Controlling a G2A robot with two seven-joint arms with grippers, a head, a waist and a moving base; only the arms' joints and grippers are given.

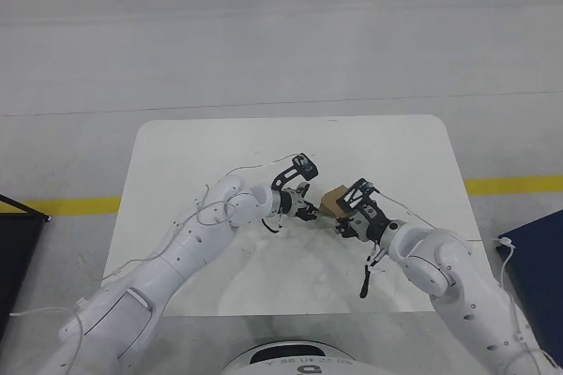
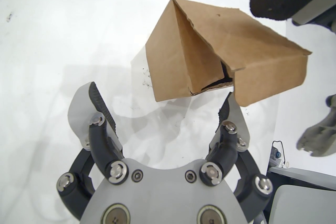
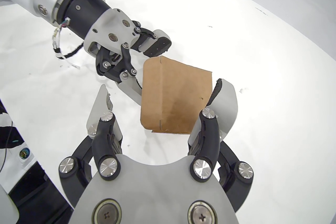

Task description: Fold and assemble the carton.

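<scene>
The small brown carton (image 1: 333, 200) is partly folded and sits tilted near the middle of the white table (image 1: 216, 159). In the left wrist view the carton (image 2: 210, 51) shows a flap tucked inward with a dark gap at the seam. My left gripper (image 2: 162, 104) is open just in front of it, one fingertip (image 2: 227, 108) touching the carton's lower flap edge. My right gripper (image 3: 162, 99) is open around the carton (image 3: 176, 93) from the opposite side, one finger (image 3: 219, 92) against its side. The left gripper (image 3: 145, 67) faces it across the carton.
A black cable (image 1: 364, 279) hangs from the right arm's wrist. The table's front edge (image 1: 263, 314) is near both arms. A yellow floor line (image 1: 516, 184) runs beyond the table, and a dark blue surface (image 1: 554, 253) lies to the right.
</scene>
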